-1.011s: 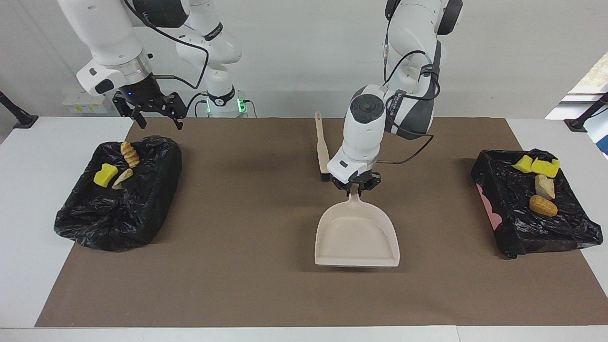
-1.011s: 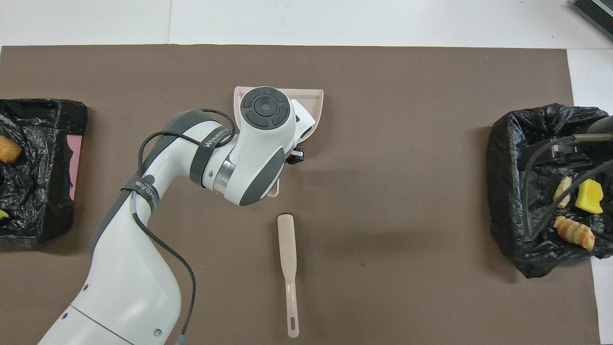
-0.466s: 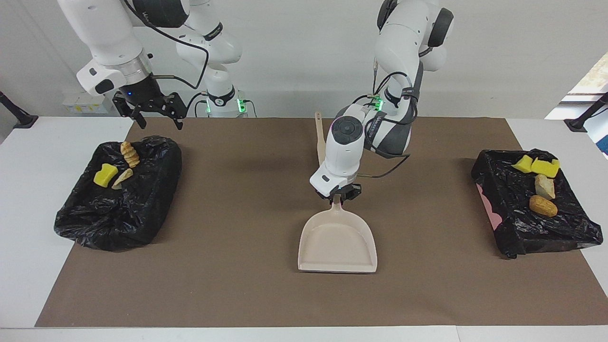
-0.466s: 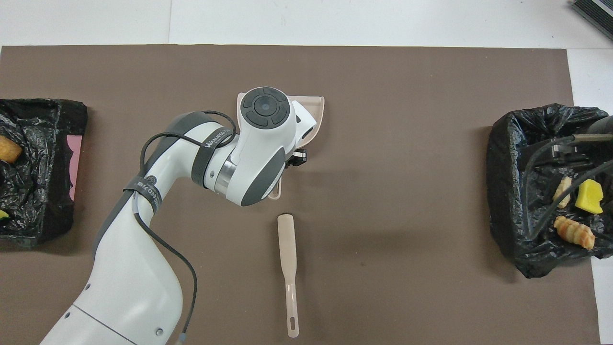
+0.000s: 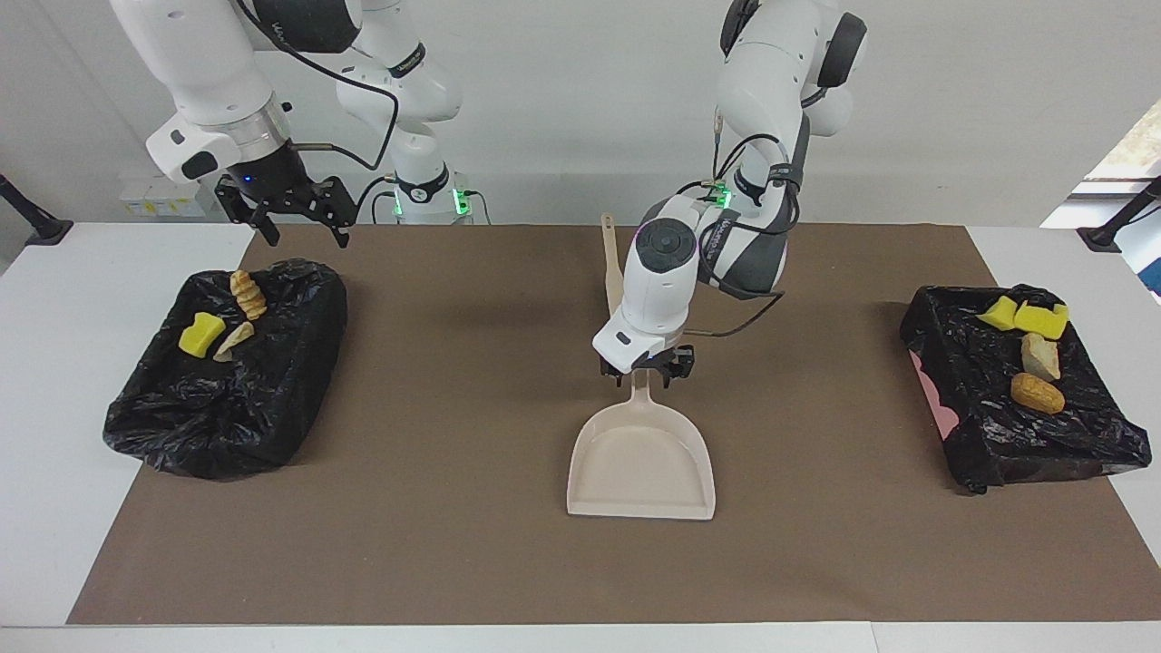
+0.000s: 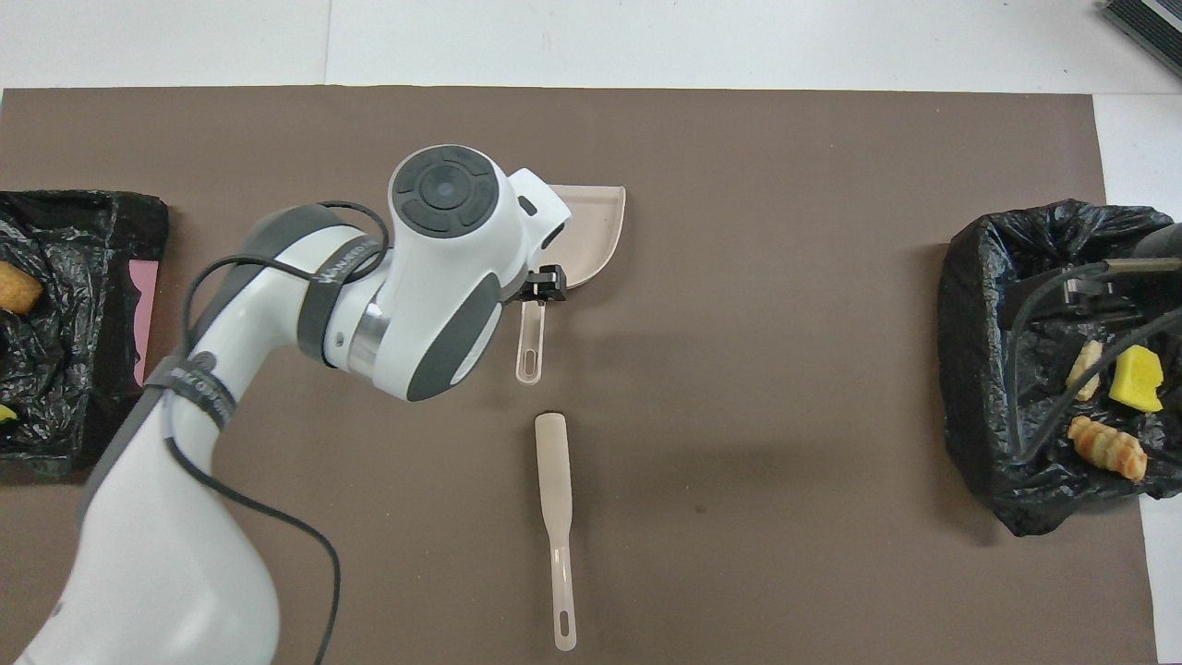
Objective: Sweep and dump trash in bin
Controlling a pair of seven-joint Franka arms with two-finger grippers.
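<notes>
The right gripper (image 5: 306, 238) waits high over one bin (image 5: 227, 399), jaws spread, exactly as a second ago. Three pieces of trash (image 5: 201, 334) lie in that black-lined bin, unmoved.

At mid-mat (image 5: 453, 544), the dustpan (image 5: 641, 462) has slid toward the right arm's end since a second ago and now lies flat. It has hardly shifted in the last half second. The left gripper (image 5: 646, 370) has risen over the handle's end, so more of the handle shows. It has let go of the handle. The brush (image 5: 612, 263) lies where it lay, nearer the robots than the dustpan.

The other bin (image 5: 943, 363), at the left arm's end, holds the remaining four pieces, unchanged.

From the facing view, the left arm hides the brush's bristle end. From overhead, that arm covers most of the dustpan. The other bin is cut by the frame edge there, showing little of its trash. The right arm's cables cross over the first bin.
</notes>
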